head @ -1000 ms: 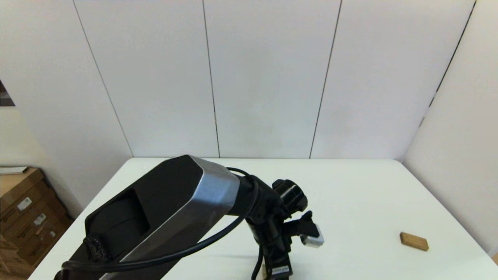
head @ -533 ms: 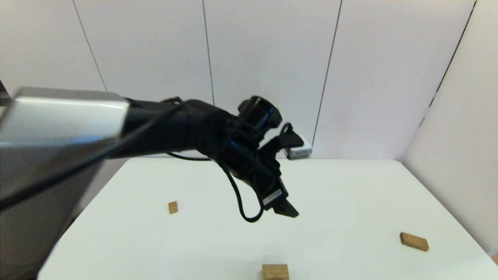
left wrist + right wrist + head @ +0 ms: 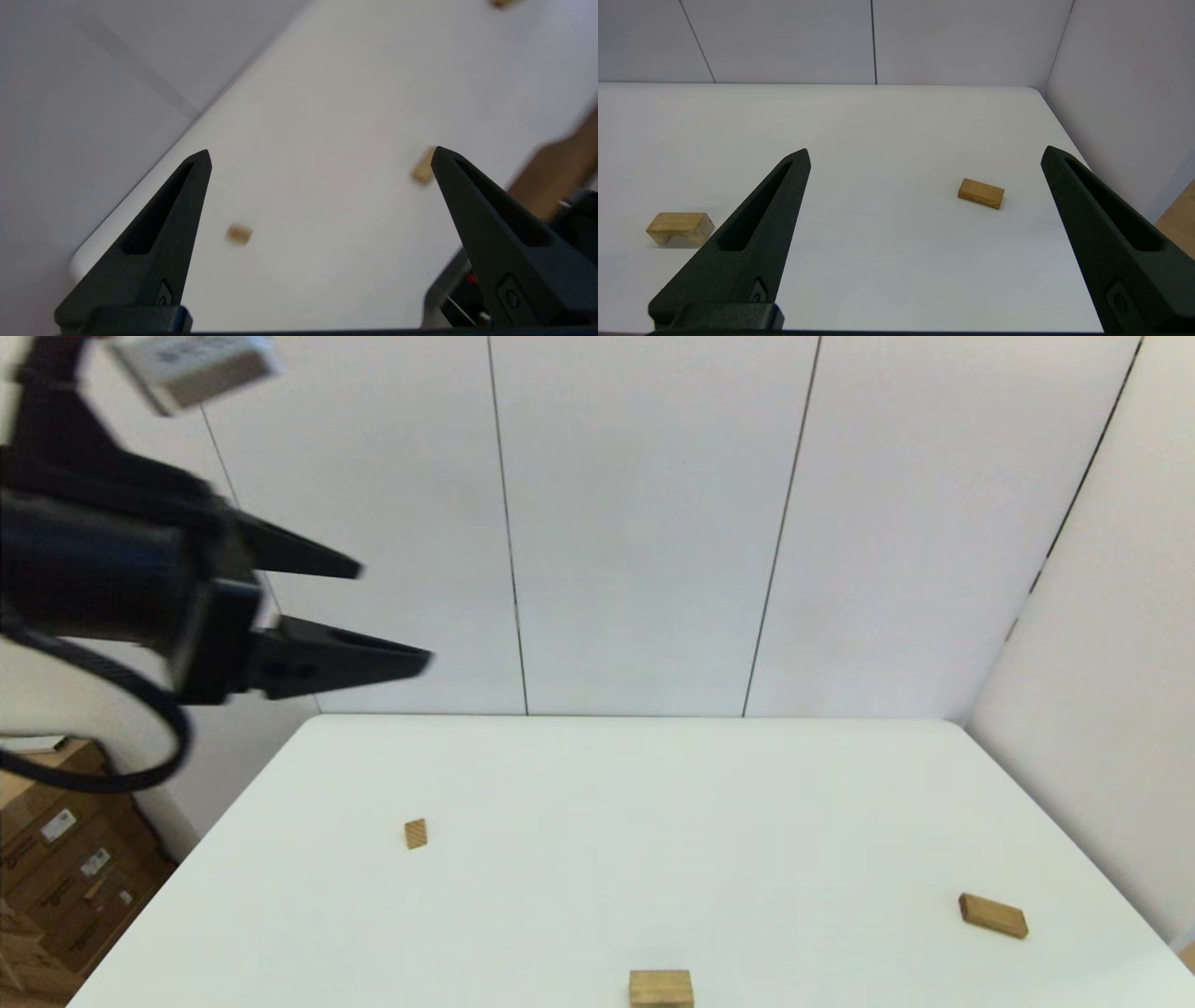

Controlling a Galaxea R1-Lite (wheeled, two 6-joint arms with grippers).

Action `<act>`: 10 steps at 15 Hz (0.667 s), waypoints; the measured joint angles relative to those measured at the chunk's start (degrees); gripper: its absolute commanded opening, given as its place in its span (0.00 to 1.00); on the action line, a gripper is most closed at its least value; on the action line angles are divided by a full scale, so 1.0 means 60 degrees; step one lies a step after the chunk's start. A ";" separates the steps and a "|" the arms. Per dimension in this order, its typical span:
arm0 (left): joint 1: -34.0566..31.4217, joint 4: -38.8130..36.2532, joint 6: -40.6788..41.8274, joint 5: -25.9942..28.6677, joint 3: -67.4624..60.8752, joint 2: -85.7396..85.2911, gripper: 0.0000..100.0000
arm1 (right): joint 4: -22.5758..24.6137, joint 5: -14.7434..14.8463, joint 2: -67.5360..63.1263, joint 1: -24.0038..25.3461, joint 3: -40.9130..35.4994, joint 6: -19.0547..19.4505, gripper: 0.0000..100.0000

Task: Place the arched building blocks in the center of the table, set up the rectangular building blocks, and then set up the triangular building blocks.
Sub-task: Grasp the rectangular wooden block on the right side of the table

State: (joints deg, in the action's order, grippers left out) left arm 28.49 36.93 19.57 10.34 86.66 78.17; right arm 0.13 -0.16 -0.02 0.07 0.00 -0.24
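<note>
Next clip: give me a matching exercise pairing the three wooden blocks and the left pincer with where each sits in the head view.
Things:
1. light tan arched wooden block
2. flat darker brown wooden slab
3. small striped wooden wedge
4. left pincer

Places:
A. raised high above the table's left side, open
B. on the white table, near its right edge
C. at the table's near edge, about midway across
D. on the table's left part

Pairs: 1-C, 2-B, 3-D, 4-A
</note>
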 measured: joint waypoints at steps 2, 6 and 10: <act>-0.1703 -0.0299 -0.0142 -0.0140 -0.1164 -0.1888 1.00 | 0.0004 0.0000 0.0000 -0.0004 0.0000 -0.0004 1.00; -0.4074 -0.1560 -0.0317 -0.0106 -0.4068 -0.5392 1.00 | 0.0000 0.0000 0.0000 0.0000 0.0000 -0.0004 1.00; -0.4803 -0.2044 -0.0864 -0.0089 -0.6640 -0.8647 1.00 | 0.0004 0.0000 0.0000 0.0000 0.0000 0.0000 1.00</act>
State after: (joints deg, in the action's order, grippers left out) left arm -0.33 24.66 14.38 9.80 46.82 26.28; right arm 0.16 -0.16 -0.02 0.07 0.00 -0.24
